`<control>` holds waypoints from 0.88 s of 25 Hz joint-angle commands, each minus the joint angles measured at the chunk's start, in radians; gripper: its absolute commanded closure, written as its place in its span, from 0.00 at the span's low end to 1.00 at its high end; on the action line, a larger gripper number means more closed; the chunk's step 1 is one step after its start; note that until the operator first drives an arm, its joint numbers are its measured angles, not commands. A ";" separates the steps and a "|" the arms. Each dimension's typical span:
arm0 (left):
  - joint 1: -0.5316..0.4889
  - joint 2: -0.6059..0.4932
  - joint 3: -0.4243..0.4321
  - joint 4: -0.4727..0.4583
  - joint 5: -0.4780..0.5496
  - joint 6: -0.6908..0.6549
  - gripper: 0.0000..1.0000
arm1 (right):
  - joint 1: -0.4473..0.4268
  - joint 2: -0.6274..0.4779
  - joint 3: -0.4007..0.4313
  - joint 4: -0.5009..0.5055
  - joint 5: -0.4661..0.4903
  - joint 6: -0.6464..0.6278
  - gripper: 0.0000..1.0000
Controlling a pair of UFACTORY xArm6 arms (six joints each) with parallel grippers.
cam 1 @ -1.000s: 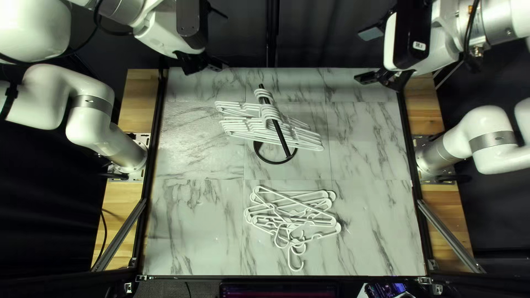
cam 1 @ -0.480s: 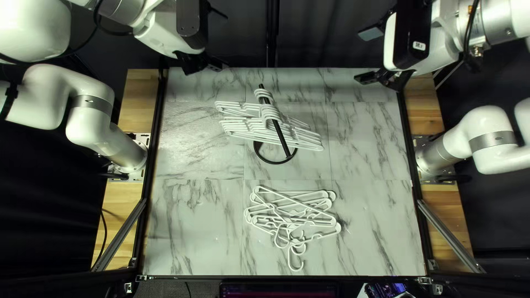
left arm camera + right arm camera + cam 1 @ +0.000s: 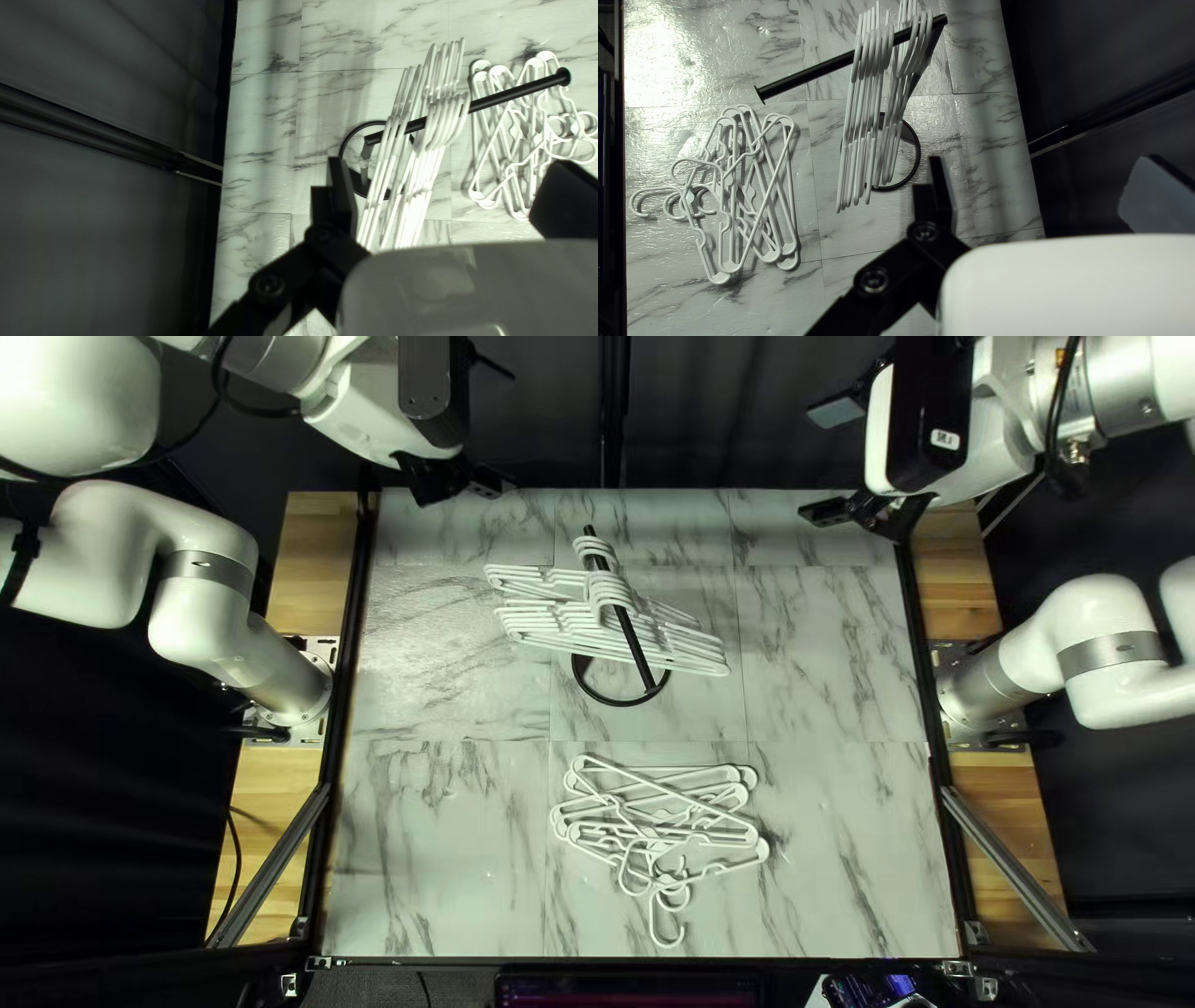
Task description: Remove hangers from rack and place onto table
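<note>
My left tool (image 3: 501, 426) and right tool (image 3: 822, 461) both gape wide, empty; ahead of them hangers (image 3: 567, 630) hang on the rack (image 3: 641, 666), and piled hangers (image 3: 672, 816) lie farther off on the counter (image 3: 436, 859).

room over tabletop (image 3: 834, 660) both sides, rack (image 3: 645, 676) and hung hangers (image 3: 567, 626) between, hanger pile (image 3: 665, 793) toward near edge

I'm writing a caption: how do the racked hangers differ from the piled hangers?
The racked hangers hang side by side; the piled hangers lie heaped, crossing one another. The racked hangers hook over the black bar; the piled hangers lie off it. Both sets are white.
</note>
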 commanded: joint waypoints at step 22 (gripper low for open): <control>-0.322 0.046 0.429 0.060 -0.111 -0.369 0.00 | 0.000 0.000 0.000 0.000 0.000 0.000 0.00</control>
